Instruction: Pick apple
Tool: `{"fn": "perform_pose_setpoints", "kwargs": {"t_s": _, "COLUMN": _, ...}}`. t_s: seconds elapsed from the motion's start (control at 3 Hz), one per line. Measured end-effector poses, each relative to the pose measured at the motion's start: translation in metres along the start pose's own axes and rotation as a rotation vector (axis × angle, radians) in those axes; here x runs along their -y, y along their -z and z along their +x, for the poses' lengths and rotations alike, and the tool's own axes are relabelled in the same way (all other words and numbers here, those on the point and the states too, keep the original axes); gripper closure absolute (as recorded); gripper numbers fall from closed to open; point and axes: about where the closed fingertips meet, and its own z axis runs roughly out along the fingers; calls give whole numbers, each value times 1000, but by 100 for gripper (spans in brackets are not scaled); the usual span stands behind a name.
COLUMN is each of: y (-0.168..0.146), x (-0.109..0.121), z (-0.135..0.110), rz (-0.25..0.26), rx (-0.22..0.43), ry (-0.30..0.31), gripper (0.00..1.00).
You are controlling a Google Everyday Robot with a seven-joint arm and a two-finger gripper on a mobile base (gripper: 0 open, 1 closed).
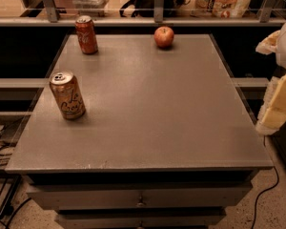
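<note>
At the far edge of the counter [148,128], right of centre, sits the apple [164,36], well apart from both cans. Expect it to be firm, light, smooth-skinned and round, so it may roll or slip if you pinch off-centre. Take it across its widest middle. The gripper [278,104] hangs off the counter's right side, far from the apple; it is spread wide open. The gold can [66,95] at near left reads "La Croix". The red can [86,34] at far left has white script, not legible.
</note>
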Motion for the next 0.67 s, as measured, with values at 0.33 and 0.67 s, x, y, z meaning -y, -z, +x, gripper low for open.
{"fn": "perform_pose_setpoints", "kwargs": {"t_s": 0.33, "y": 0, "x": 0, "z": 0, "rz": 0, "rx": 0, "ry": 0, "gripper": 0}}
{"fn": "perform_pose_setpoints", "kwargs": {"t_s": 0.67, "y": 1, "x": 3, "z": -1, "rz": 6, "rx": 27, "ry": -14, "gripper": 0}}
